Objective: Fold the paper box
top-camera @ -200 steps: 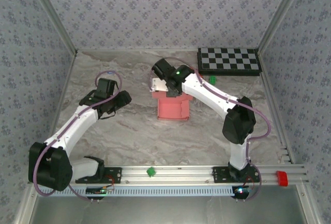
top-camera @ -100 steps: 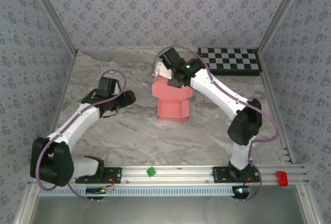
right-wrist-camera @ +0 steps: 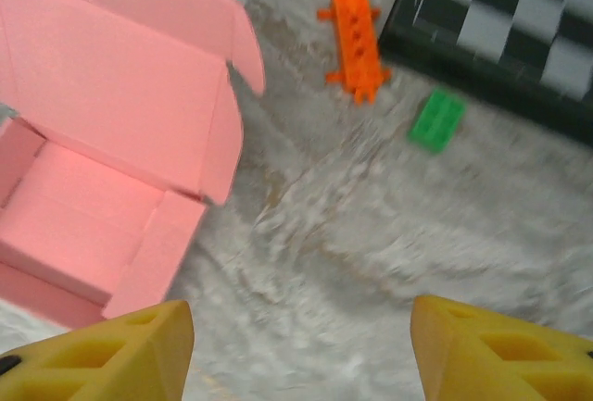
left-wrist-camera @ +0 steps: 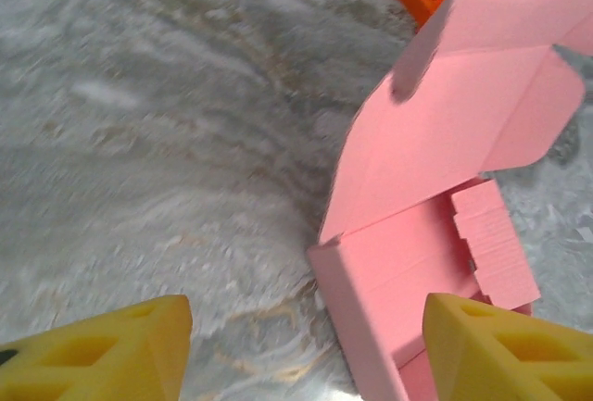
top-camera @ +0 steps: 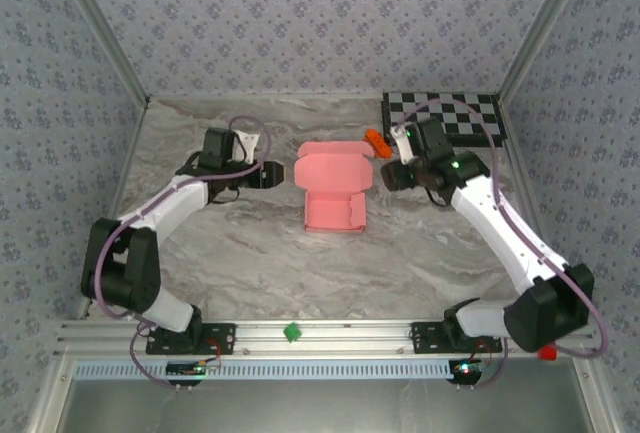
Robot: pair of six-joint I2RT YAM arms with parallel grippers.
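The pink paper box [top-camera: 334, 211] rests open in the middle of the table, its lid [top-camera: 334, 164] tilted up at the far side. My left gripper [top-camera: 281, 173] hovers just left of the lid, open and empty. In the left wrist view the box [left-wrist-camera: 435, 234] lies ahead and to the right of the left gripper [left-wrist-camera: 306, 359], its near corner reaching between the yellow fingertips [left-wrist-camera: 111, 350]. My right gripper [top-camera: 386, 176] is just right of the box, open and empty. The right wrist view shows the box [right-wrist-camera: 102, 142] at the left, and bare table under the right gripper [right-wrist-camera: 301, 359].
A small orange block [top-camera: 376, 142] lies just behind the box's right corner, also seen as the orange block [right-wrist-camera: 355, 42] next to a green block [right-wrist-camera: 436, 120]. The checkerboard [top-camera: 455, 118] lies at the back right. Another green block [top-camera: 291, 332] sits on the front rail.
The right arm left the box's lid, swung out to the right and opened its jaws. The left arm reached in toward the box's left side. The lid now stands free.
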